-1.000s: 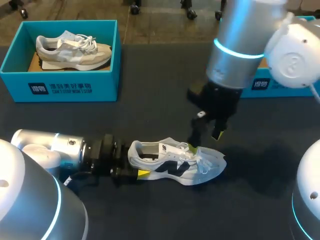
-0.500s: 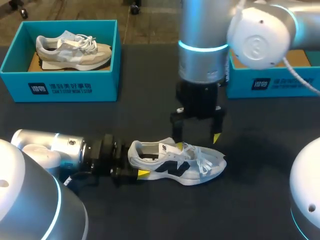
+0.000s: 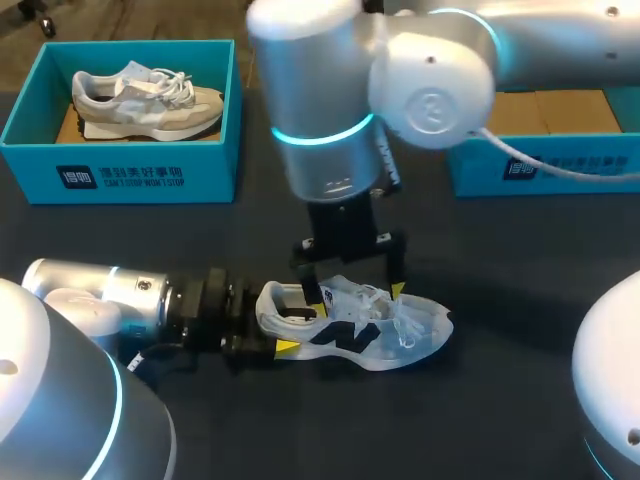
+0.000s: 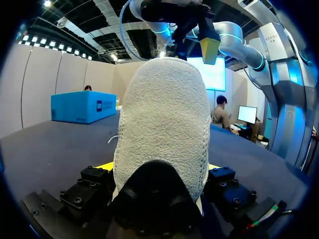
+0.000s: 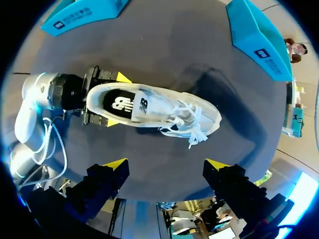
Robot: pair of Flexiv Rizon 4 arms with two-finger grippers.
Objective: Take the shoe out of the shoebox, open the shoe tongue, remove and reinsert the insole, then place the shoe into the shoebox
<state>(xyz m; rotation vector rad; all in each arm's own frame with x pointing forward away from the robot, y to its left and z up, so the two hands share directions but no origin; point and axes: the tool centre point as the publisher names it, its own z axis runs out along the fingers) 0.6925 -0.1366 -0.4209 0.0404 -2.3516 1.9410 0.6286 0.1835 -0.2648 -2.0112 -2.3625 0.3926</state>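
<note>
A white mesh sneaker point(image 3: 370, 325) with a black side logo and a white logo on its black insole stands on its sole near the middle of the dark table. The left gripper point(image 5: 117, 99) clamps its nubbly heel. The right gripper point(image 3: 350, 284) hangs above the tongue, fingers spread wide. A teal cardboard shoebox point(image 3: 120, 178) with black print, at the far left corner, holds a grey sneaker point(image 3: 145, 100).

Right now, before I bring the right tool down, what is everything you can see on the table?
white shoe: one, white with dark side mark, mid-table
grey shoe: one, grey and beige, inside left shoebox
left shoebox: one, teal, far left
right shoebox: one, teal, far right
table: one, dark
left tool: one, black, yellow tips, shut on white shoe's heel
right tool: one, black, yellow tips, open above white shoe
</note>
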